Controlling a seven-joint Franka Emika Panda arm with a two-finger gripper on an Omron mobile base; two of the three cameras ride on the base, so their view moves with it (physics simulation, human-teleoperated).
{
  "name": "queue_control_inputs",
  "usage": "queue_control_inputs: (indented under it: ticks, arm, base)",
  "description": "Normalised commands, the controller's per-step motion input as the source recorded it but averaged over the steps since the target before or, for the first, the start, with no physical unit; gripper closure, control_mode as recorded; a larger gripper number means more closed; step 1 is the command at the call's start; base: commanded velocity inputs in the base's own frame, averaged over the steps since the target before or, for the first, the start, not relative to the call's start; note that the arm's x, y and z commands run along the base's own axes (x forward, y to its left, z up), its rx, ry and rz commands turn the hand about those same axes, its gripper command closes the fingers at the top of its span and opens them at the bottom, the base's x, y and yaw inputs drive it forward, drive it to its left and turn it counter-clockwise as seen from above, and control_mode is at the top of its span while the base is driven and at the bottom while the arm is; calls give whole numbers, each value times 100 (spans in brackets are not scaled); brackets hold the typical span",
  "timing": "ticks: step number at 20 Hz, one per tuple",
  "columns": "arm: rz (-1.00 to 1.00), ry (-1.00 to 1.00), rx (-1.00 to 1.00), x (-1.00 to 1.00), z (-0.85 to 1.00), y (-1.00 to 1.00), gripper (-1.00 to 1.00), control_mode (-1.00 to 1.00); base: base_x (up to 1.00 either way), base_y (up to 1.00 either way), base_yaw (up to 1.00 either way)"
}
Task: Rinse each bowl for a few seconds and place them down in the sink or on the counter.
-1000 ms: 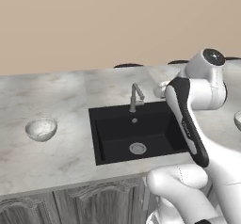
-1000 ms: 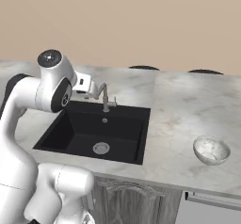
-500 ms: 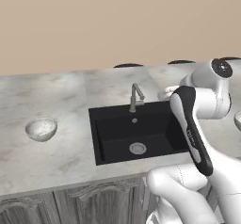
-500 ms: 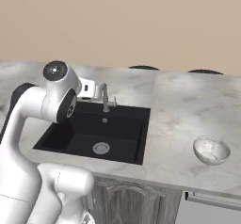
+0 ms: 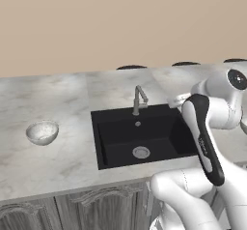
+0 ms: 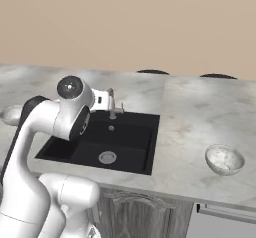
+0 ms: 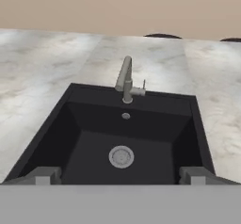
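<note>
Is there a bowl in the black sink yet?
No. The sink holds just its drain; one bowl sits on the counter left, another right.

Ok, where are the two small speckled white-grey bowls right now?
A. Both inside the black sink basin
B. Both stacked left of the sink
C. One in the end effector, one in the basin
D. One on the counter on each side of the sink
D: one small speckled white-grey bowl sits on the light-grey marbled counter left of the black rectangular sink, and the other bowl sits on the counter to its right; the basin holds neither.
</note>
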Motion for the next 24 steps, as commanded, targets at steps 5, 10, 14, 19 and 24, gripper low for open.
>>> queue_control_inputs:
  ticks: [5,10,14,19,24]
  arm:
    - [7,-6,0,0,-18,-20,-100,-100]
    - [9,-8,1,5,-19,-18,-100,-100]
    - [10,-13,0,8,-13,-19,-100,-100]
    - [9,-18,0,8,-15,-9,-100,-100]
    - [6,-16,0,15,-14,-1,-100,-100]
  base:
    - [0,0,0]
    - [0,0,0]
    - [0,0,0]
    - [0,0,0]
    - [0,0,0]
